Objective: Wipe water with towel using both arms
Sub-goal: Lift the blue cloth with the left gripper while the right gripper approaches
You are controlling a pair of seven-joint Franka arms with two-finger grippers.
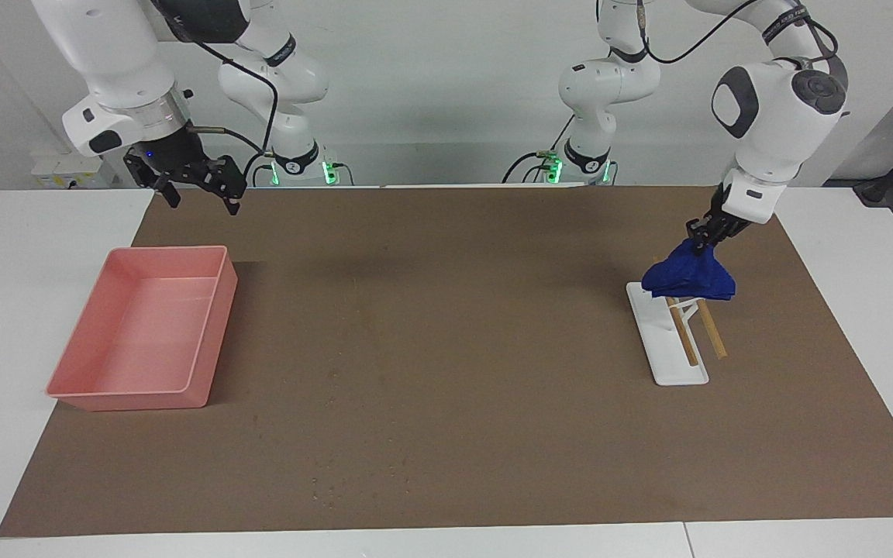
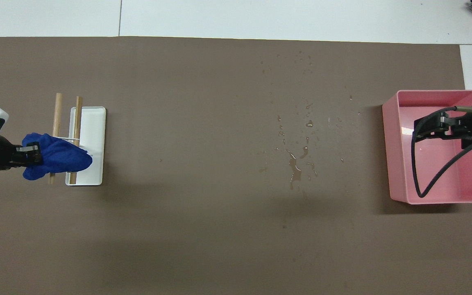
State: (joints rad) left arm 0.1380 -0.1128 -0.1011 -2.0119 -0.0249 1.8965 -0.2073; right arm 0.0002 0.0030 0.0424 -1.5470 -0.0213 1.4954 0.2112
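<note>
The towel [image 1: 688, 277], a deep-blue soft cloth bunched into a drooping, tent-shaped lump, hangs from the left claw [image 1: 704, 236], which is clenched on its top fold. Its lower folds drape over the wooden rails of a small white drying rack [image 1: 667, 341] at the left arm's end of the brown tabletop [image 1: 446, 325]. The water [image 2: 297, 159], a scatter of droplets and one small puddle, lies well apart from the towel, toward the right arm's end, nearer the pink tray [image 1: 206, 341] than the rack. The right claw [image 1: 197, 180], fingers spread, hovers high over the tray, the arm waiting.
</note>
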